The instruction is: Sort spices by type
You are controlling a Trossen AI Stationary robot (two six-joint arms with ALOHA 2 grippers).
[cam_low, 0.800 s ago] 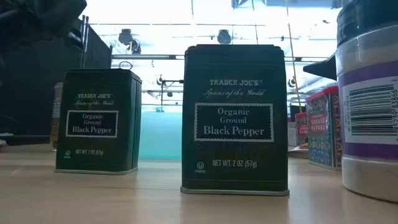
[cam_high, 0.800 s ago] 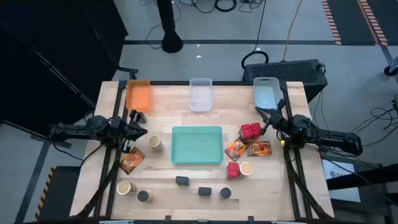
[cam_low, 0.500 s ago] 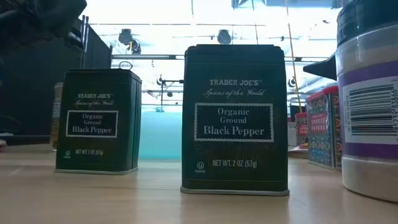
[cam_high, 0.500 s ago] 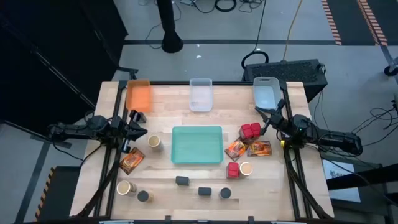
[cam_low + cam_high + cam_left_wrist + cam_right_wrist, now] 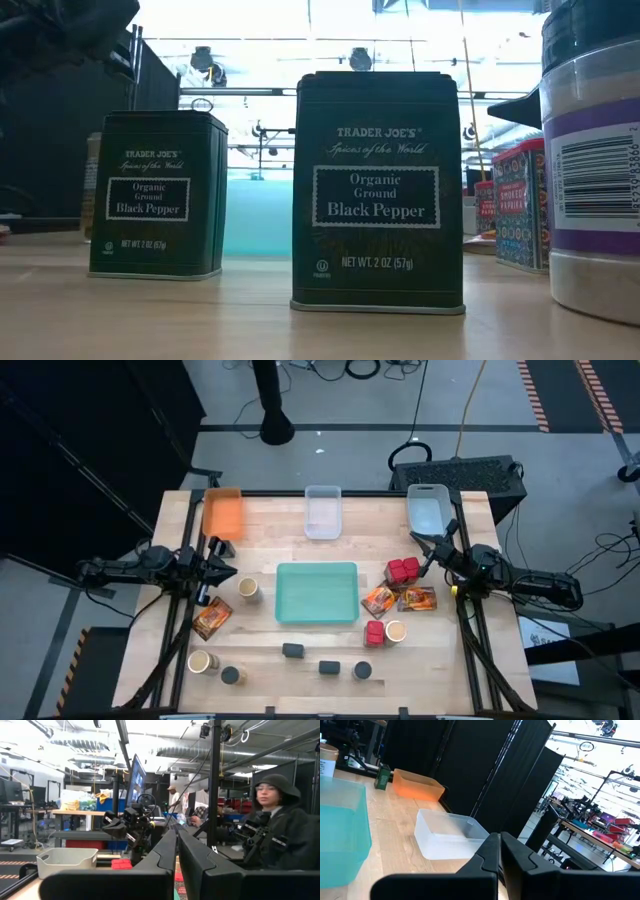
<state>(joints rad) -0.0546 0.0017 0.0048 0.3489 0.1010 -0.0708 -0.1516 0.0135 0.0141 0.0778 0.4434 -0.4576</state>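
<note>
Pale wooden boards form the table [image 5: 300, 525], which carries every spice loose on its top. Taking the teal tray [image 5: 317, 592] as the clock's centre, two red cubes [image 5: 403, 569] sit at about two o'clock, with two orange-red packets [image 5: 399, 600] touching each other at three, and a third red cube [image 5: 375, 632] just beside a tan jar [image 5: 394, 631] at four. Two dark grey tins [image 5: 328, 667] and a round dark-lidded jar stand in a loose row from six to five o'clock along the near edge; the low view shows two of them as black pepper tins [image 5: 378, 190] standing upright. At seven to eight o'clock are another tan jar [image 5: 199, 661], a dark round jar [image 5: 230, 675] and a third packet [image 5: 211, 618]; one more tan jar [image 5: 248, 589] stands at nine. Along the far edge sit an orange bin [image 5: 224, 513] at eleven, a clear bin [image 5: 322, 511] at twelve and a blue bin [image 5: 427, 511] at one. The left gripper [image 5: 228, 570] hovers at nine o'clock, clenched and empty; the right gripper [image 5: 422, 542] hovers at two o'clock, also clenched on nothing. A person [image 5: 277, 832] shows beyond the table.
</note>
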